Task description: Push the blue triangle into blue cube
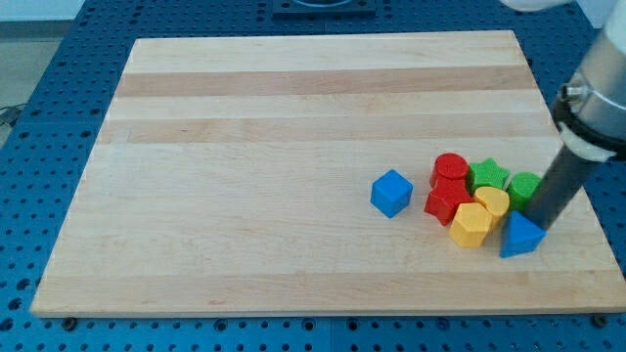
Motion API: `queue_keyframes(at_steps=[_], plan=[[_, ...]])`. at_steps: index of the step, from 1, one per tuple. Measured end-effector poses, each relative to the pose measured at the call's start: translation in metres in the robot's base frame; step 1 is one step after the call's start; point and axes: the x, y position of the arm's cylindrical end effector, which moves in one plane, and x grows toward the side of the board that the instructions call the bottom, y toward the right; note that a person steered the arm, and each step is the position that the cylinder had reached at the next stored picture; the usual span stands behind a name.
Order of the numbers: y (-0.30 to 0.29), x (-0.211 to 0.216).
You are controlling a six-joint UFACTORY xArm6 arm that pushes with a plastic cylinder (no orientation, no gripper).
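Note:
The blue triangle (520, 236) lies near the board's lower right, touching the cluster of blocks on its left. The blue cube (391, 193) stands alone, to the view's left of that cluster. My tip (539, 226) is at the lower end of the dark rod, right against the blue triangle's upper right side. The rod slants up to the view's right toward the arm.
Between cube and triangle sits a tight cluster: a red cylinder (450, 168), a red block (447, 201), two yellow blocks (470, 224) (492, 200), and two green blocks (487, 175) (524, 186). The wooden board (293, 117) ends just right of the rod.

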Motion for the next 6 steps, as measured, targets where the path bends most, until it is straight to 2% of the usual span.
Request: queue_keyframes(at_steps=[1,3,4,5,6], plan=[[-0.004,0.002],[0.056,-0.016],[0.055,0.017],[0.026,0.039],[-0.007,0.018]])
